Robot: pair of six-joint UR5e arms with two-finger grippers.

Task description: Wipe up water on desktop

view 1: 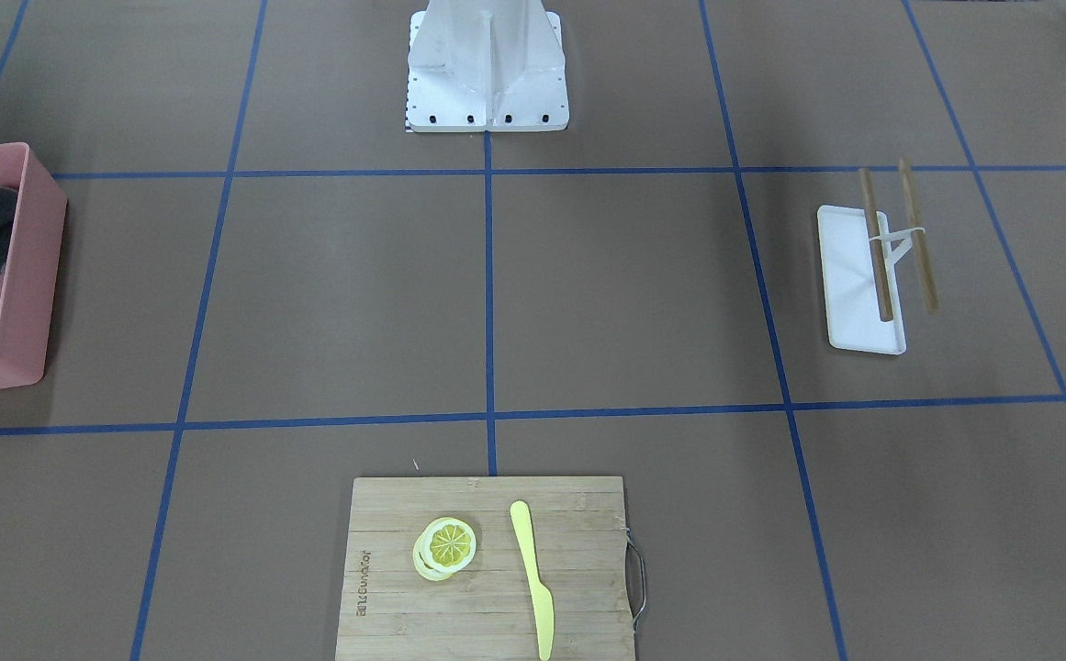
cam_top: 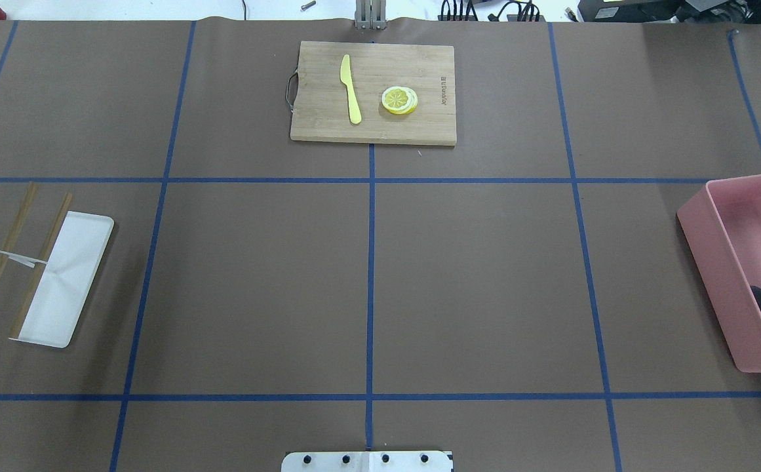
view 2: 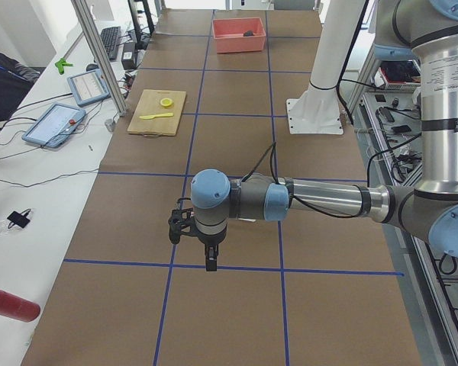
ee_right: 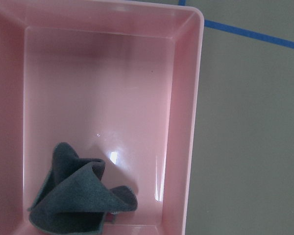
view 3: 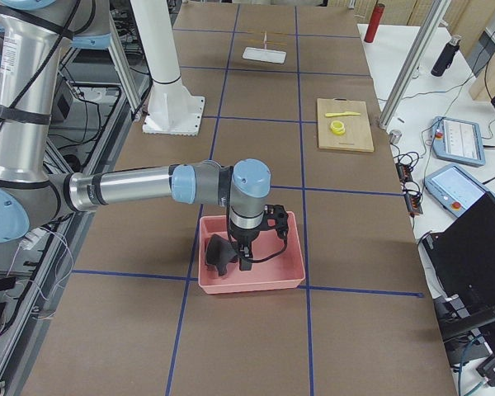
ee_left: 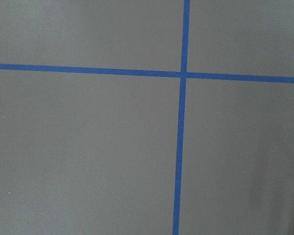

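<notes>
The desktop (cam_top: 472, 282) is a flat brown surface crossed by blue tape lines; no water shows on it that I can make out. A dark grey cloth (ee_right: 78, 200) lies crumpled in a pink bin (ee_right: 186, 122) at the robot's right end (cam_top: 714, 242). My right gripper (view 3: 246, 260) hangs just above the bin, over the cloth (view 3: 217, 254); I cannot tell whether it is open or shut. My left gripper (view 2: 211, 259) hangs over bare desktop near a tape crossing; I cannot tell its state either. Neither wrist view shows fingers.
A bamboo cutting board (cam_top: 373, 92) with a yellow knife (cam_top: 351, 88) and lemon slices (cam_top: 400, 99) lies at the far middle. A white tray (cam_top: 65, 282) with two chopsticks (cam_top: 0, 262) lies at the robot's left. The white robot base (view 1: 487, 73) stands at the near edge.
</notes>
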